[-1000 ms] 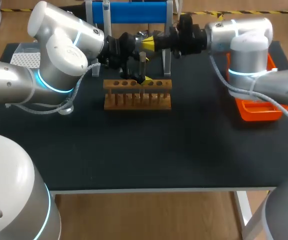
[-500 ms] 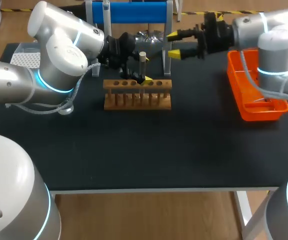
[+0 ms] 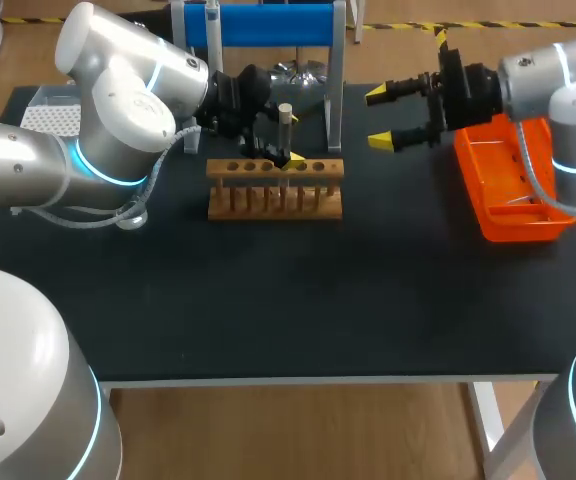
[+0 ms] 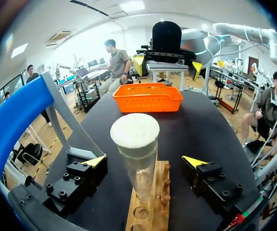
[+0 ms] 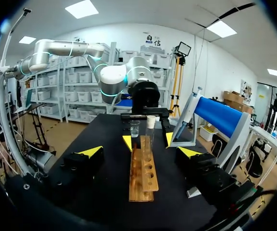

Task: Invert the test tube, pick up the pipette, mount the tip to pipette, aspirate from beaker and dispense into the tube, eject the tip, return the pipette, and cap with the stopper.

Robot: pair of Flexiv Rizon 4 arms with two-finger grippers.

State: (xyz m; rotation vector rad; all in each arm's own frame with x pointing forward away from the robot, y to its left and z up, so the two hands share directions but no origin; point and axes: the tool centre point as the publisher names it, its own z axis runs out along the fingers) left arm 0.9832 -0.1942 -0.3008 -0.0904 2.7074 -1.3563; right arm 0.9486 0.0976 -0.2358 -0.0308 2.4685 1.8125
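At the far left of the black surface (image 3: 268, 290) sits a white perforated tip box (image 3: 53, 118). The left gripper (image 4: 145, 161) brackets the clear glass test tube (image 3: 285, 130), its fingers (image 4: 96, 160) spread wide with an open gap on each side, so it has hold of nothing. The tube stands upright in the slotted wooden rack (image 3: 275, 190), with a cream-coloured stopper (image 4: 134, 133) seated in its mouth; the capping step looks done.

Thin glass like this is likely light, slick and fragile. A hold on the bare wall below the stopper, with gentle pressure, seems wisest. Whether liquid is inside, I cannot tell.

Behind the rack, the white pipette (image 3: 211, 22) hangs on the blue-barred stand (image 3: 258, 22). The small clear glass beaker (image 5: 134, 128) sits well to the left of the rack, under the left arm; its fill level is unclear.

The right gripper (image 3: 380, 118) hovers well apart from the rack, fingers fully parted and holding nothing, just beside the orange plastic tray (image 3: 516, 200), whose contents I cannot make out.
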